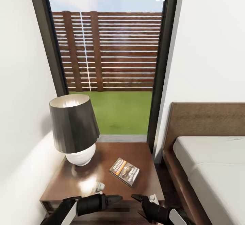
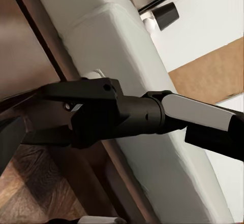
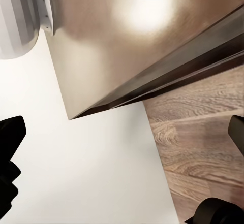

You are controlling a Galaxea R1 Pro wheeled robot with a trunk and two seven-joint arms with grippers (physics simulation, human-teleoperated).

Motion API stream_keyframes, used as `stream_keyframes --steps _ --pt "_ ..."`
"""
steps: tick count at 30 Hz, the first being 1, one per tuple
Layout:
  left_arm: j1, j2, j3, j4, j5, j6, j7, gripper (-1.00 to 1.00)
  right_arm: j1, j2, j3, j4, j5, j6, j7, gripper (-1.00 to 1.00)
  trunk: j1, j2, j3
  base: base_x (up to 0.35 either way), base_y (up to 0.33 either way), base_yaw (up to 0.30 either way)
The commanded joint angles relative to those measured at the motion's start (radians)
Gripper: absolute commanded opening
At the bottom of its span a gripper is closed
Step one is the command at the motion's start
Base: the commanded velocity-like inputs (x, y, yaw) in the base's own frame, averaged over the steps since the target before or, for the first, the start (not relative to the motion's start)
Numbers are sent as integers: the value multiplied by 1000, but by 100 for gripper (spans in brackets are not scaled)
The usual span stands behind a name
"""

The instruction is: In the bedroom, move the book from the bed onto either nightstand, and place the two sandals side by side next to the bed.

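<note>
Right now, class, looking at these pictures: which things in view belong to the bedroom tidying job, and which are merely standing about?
Job:
book, lying on the nightstand
nightstand
bed

Standing about:
lamp on the nightstand
window
fence outside

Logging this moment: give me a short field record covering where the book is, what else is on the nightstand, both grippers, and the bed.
book: lying flat on the nightstand, cover up
lamp: dark shade, white base, on the nightstand beside the book
left gripper: empty, at the nightstand's near edge
right gripper: empty, at the near edge, tips facing the left's
bed: beside the nightstand, visible mattress bare
window: behind, fence and grass outside
</note>
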Motion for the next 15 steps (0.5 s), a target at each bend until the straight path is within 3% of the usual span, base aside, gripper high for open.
stream_keyframes --steps 1,15 --pt "-1 1 -6 0 10 10 12 100 0 -1 5 0 -7 3 -1 100 0 0 -1 0 0 0" --pt "-1 -13 -6 0 9 9 39 100 0 -1 5 0 -7 3 -1 100 -50 91 40 0 0 0"
